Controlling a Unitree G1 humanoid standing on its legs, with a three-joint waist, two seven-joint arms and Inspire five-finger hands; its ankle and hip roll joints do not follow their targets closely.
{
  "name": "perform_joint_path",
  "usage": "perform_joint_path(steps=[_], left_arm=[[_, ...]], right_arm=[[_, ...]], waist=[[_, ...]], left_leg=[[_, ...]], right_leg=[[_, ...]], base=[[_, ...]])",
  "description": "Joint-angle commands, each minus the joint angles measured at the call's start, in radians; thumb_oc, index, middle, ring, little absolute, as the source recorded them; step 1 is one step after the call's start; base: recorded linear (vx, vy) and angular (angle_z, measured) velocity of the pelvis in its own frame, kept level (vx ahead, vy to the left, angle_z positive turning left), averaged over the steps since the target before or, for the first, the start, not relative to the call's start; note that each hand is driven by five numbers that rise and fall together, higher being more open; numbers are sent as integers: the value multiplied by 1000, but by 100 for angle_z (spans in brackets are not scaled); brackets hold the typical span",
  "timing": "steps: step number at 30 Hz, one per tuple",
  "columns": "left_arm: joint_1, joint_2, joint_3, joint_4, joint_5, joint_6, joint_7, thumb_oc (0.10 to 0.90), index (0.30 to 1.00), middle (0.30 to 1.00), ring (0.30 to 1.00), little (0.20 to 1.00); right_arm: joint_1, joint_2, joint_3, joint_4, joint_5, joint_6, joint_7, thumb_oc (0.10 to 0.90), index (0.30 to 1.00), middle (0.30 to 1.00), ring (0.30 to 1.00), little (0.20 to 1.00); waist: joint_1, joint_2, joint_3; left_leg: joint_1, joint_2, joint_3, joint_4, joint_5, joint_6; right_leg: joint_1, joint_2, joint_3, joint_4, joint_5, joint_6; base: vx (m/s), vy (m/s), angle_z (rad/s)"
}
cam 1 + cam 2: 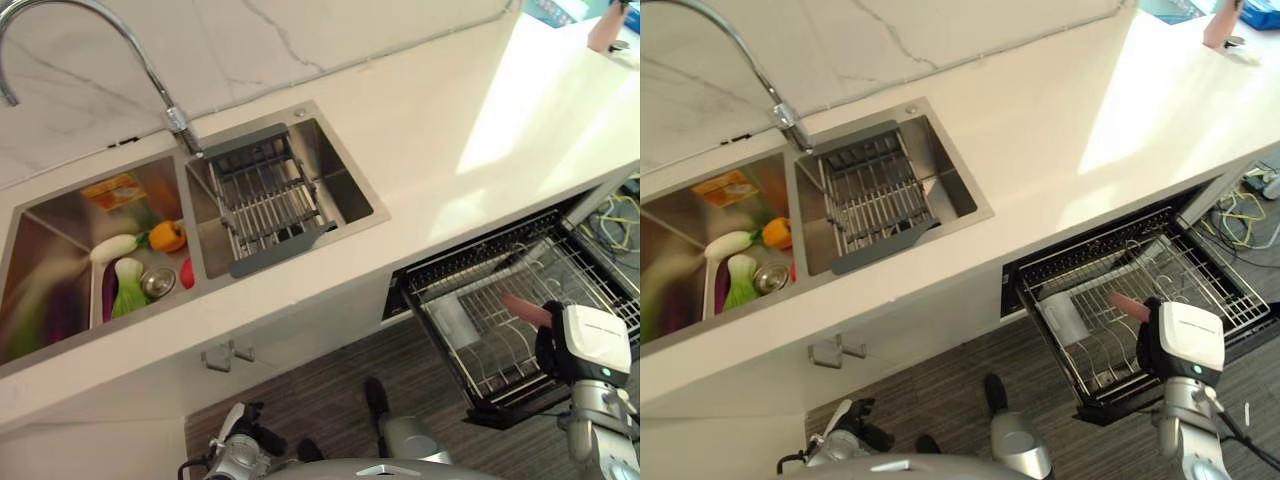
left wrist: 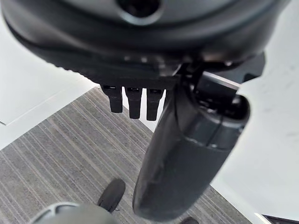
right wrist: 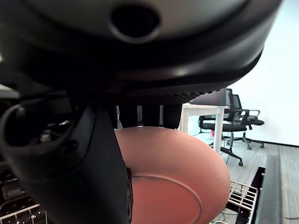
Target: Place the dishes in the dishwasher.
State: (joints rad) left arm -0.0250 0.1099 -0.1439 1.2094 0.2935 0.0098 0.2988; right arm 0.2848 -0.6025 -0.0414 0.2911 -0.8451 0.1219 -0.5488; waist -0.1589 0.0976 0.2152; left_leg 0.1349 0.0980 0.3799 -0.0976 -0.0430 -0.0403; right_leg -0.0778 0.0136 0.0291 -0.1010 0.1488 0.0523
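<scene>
Fingers point(image 3: 149, 114) round upright pink plate point(image 3: 173, 177)

1. The left hand point(image 2: 140, 51) hangs above the floor point(image 2: 60, 154), its dark bulk close to the camera.
2. Its fingers point(image 2: 133, 100) show as a short row of dark tips, straight and side by side, touching nothing.
3. The thumb point(image 2: 187, 158) stands out beside them, thick and dark, apart from the fingers and holding nothing.
4. The floor is grey with fine stripes.
5. White cabinet panels point(image 2: 32, 88) border the floor on two sides.
</scene>
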Motion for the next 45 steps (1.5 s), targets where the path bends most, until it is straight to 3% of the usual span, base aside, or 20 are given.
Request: perform_joint_path(steps=[1,2,3,9,15,20,22,23,26,32,34,37,39,40,42,43,45], left_arm=[[16,72,-13,70,52,24,8,800,900,900,900,900],[19,74,-7,74,53,27,2,800,900,900,900,900],[20,74,-2,75,47,26,0,800,900,900,900,900],[30,62,0,57,36,24,-5,800,900,900,900,900],[30,44,-10,49,29,29,-17,800,900,900,900,900],[27,47,8,46,25,31,-21,800,900,900,900,900],[24,49,8,46,17,33,-20,800,900,900,900,900],[21,56,17,43,9,38,-23,800,900,900,900,900],[16,63,21,36,12,52,-43,800,900,900,900,900],[9,60,-5,13,10,54,-70,800,900,900,900,900],[6,59,-6,13,6,53,-71,800,900,900,900,900],[-2,52,-18,16,-1,48,-65,800,900,900,900,900],[-7,45,-45,15,-17,31,-49,800,900,900,900,900],[-8,45,-42,16,-18,31,-48,800,900,900,900,900],[-15,46,-63,11,-40,11,-33,800,900,900,900,900],[-21,49,-86,-8,-61,-4,-28,800,900,900,900,900],[-21,51,-94,-18,-64,-9,-28,800,900,900,900,900]], right_arm=[[-81,-44,-67,-115,-38,24,-32,400,300,300,300,300],[-89,-39,-81,-110,-8,23,-34,637,655,655,655,655],[-84,-44,-89,-105,1,21,-28,800,900,900,900,900],[-34,-24,-210,-219,76,2,-33,800,900,900,900,900],[20,25,-375,-386,258,-70,-41,800,900,900,900,900],[74,18,-537,-340,275,-5,-97,800,900,900,900,900],[74,22,-555,-283,316,6,-117,800,900,900,900,900],[103,27,-600,-184,362,50,-133,800,900,900,900,900],[126,57,-669,-99,439,109,-150,800,900,900,900,900],[118,98,-665,-75,461,119,-141,800,900,900,900,900],[108,106,-642,-81,457,110,-139,400,300,300,300,300],[65,118,-555,-91,439,80,-123,400,300,300,300,300],[-25,110,-425,-73,439,26,-141,400,300,300,300,300],[-32,108,-420,-66,440,24,-145,400,300,300,300,300],[-125,78,-304,50,476,-22,-151,400,300,300,300,300],[-217,53,-198,102,473,-34,-135,400,300,300,300,300],[-264,38,-156,170,479,-41,-134,400,300,300,300,300]], waist=[[18,-58,7],[25,-52,6],[25,-49,7],[20,-38,3],[-2,-34,-5],[-28,-36,-14],[-31,-35,-14],[-37,-35,-15],[-44,-28,-18],[-59,5,-5],[-62,11,1],[-65,32,24],[-52,57,42],[-55,56,44],[-43,68,57],[-16,77,61],[-6,78,61]], left_leg=[[46,7,-20,12,15,-51],[48,6,-28,12,14,-52],[49,5,-35,11,14,-52],[53,1,-57,11,14,-52],[61,1,-53,11,13,-52],[67,4,-39,10,10,-53],[67,5,-35,10,9,-53],[67,6,-33,10,9,-53],[61,6,-38,10,6,-53],[52,-1,-43,10,4,-50],[49,-4,-44,11,5,-48],[40,-10,-45,12,9,-47],[33,-18,-50,13,13,-46],[33,-18,-49,13,13,-46],[27,-20,-55,16,17,-46],[23,-21,-65,18,22,-48],[22,-20,-72,18,23,-49]], right_leg=[[110,-100,4,31,-106,110],[119,-106,-6,29,-108,110],[125,-109,-13,28,-110,110],[145,-116,-39,26,-118,112],[153,-113,-40,26,-123,110],[151,-108,-29,26,-121,111],[148,-106,-25,26,-119,111],[144,-105,-23,26,-119,111],[138,-108,-26,26,-119,109],[126,-117,-25,30,-121,110],[121,-118,-23,34,-121,110],[103,-122,-18,45,-121,108],[94,-130,-18,54,-122,107],[93,-130,-18,55,-123,107],[89,-133,-21,61,-123,106],[92,-136,-30,65,-127,103],[98,-138,-41,63,-129,103]], base=[[15,-2,22],[22,0,25],[29,1,21],[19,-2,19],[4,0,3],[10,5,-3],[3,2,-12],[4,0,-17],[-2,6,-8],[-12,33,-5],[-22,35,-4],[-60,49,-5],[-67,48,-9],[-50,28,-6],[-65,17,1],[-57,2,4],[-20,-25,-2]])
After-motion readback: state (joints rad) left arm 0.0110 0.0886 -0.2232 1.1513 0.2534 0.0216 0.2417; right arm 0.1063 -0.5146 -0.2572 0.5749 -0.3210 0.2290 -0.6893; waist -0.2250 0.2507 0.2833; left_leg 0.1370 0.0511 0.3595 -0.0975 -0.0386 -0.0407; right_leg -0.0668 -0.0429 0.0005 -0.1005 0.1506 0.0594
